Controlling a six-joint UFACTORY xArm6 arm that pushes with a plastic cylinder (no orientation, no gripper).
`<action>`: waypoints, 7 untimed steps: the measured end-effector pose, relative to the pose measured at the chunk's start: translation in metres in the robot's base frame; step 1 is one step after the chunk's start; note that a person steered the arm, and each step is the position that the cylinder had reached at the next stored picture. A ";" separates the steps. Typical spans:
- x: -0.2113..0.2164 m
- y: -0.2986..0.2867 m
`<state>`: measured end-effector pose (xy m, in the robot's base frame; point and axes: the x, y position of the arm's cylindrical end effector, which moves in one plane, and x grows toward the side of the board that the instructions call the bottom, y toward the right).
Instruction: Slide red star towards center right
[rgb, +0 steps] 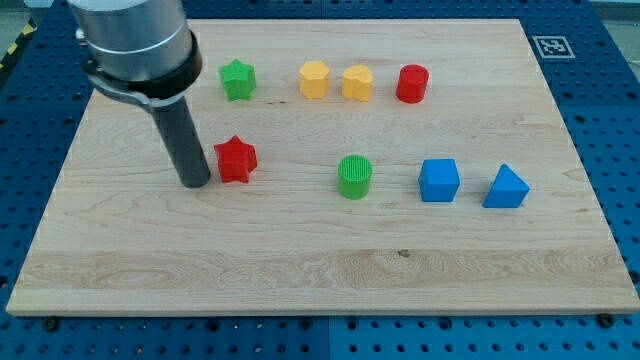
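The room is bright and evenly lit from overhead. The pale wooden tabletop (330, 260) shows no harsh glare, only a soft sheen. Each small plastic block, such as the red star-shaped block (236, 159), casts a short, faint shadow. Focus is sharp across the board; the big grey arm housing (135, 40) at the view's top looks slightly soft.

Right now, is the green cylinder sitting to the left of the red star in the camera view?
No, the green cylinder stands to the view's right of the red star, with my tip just left of the star.
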<state>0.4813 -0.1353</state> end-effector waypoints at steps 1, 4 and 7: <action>0.000 0.036; -0.028 0.064; -0.067 0.028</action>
<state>0.4146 -0.1069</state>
